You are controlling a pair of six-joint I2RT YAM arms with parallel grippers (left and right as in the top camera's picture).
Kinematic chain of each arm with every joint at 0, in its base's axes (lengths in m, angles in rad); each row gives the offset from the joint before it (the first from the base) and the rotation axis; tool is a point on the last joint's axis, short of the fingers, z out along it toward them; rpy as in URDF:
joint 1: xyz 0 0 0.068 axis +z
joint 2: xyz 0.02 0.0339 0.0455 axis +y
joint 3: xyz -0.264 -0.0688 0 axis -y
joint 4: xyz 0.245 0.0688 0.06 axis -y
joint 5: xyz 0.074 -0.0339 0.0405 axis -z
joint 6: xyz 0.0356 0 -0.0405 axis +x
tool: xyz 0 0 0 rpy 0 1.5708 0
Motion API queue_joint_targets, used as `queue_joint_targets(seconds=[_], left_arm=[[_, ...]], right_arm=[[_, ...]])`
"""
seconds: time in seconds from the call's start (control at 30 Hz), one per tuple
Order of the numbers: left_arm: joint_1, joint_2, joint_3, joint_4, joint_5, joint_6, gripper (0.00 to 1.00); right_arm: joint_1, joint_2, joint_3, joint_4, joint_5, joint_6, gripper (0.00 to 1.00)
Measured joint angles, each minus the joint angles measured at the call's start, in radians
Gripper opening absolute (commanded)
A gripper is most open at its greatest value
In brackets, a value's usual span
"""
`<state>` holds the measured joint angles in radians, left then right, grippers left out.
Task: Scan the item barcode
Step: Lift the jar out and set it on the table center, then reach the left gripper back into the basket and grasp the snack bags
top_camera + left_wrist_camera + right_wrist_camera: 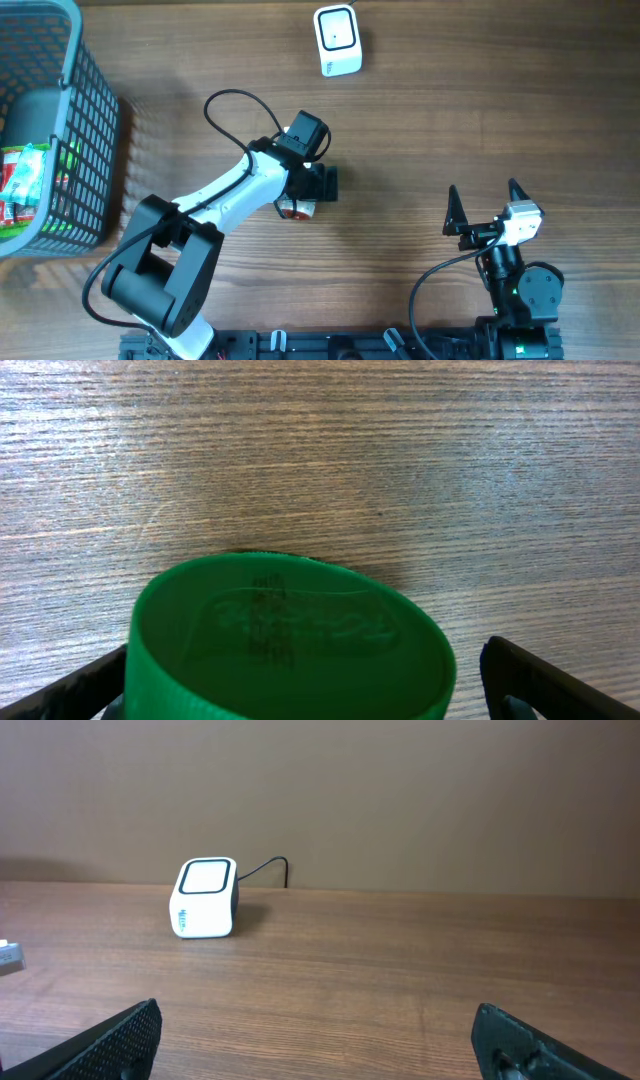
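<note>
The item is a container with a round green lid (290, 645); in the overhead view only a red and white bit of it (297, 209) shows under my left wrist. My left gripper (310, 685) stands open around the lid. Its right finger (540, 685) is clearly apart from the lid, and its left finger (70, 690) is close beside it. From above, the left gripper (318, 186) is at the table's middle. The white barcode scanner (337, 40) stands at the back, also seen ahead in the right wrist view (205, 898). My right gripper (483, 195) (320, 1040) is open and holds nothing.
A grey mesh basket (75, 60) stands at the left edge with several packaged goods (25, 180) inside. The scanner's cable (270, 870) runs off behind it. Bare wooden table (420, 120) lies between the item and the scanner.
</note>
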<state>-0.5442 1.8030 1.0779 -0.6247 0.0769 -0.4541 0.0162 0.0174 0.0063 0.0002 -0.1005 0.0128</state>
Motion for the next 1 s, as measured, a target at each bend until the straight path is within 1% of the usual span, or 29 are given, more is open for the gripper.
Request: queue_joint_targets(seconds=[0.13, 0.27, 0.4, 0.57, 0.7, 0.77, 0.87, 1.0], left_arm=[[0.002, -0.003, 0.024, -0.017, -0.001, 0.007, 1.00], [0.009, -0.039, 0.094, -0.071, -0.030, 0.035, 1.00], [0.021, -0.089, 0.184, -0.156, -0.087, 0.094, 1.00], [0.059, -0.116, 0.349, -0.315, -0.140, 0.163, 1.00], [0.137, -0.123, 0.567, -0.439, -0.203, 0.222, 1.00], [0.181, -0.126, 0.664, -0.470, -0.233, 0.244, 1.00], [0.282, -0.132, 0.818, -0.505, -0.275, 0.280, 1.00], [0.433, -0.149, 0.937, -0.535, -0.309, 0.310, 1.00]], right_arm=[[0.000, 0.000, 0.000, 0.000, 0.000, 0.000, 1.00], [0.000, 0.000, 0.000, 0.000, 0.000, 0.000, 1.00], [0.000, 0.000, 0.000, 0.000, 0.000, 0.000, 1.00], [0.000, 0.000, 0.000, 0.000, 0.000, 0.000, 1.00], [0.000, 0.000, 0.000, 0.000, 0.000, 0.000, 1.00], [0.000, 0.000, 0.000, 0.000, 0.000, 0.000, 1.00], [0.000, 0.000, 0.000, 0.000, 0.000, 0.000, 1.00], [0.000, 0.000, 0.000, 0.000, 0.000, 0.000, 1.00]])
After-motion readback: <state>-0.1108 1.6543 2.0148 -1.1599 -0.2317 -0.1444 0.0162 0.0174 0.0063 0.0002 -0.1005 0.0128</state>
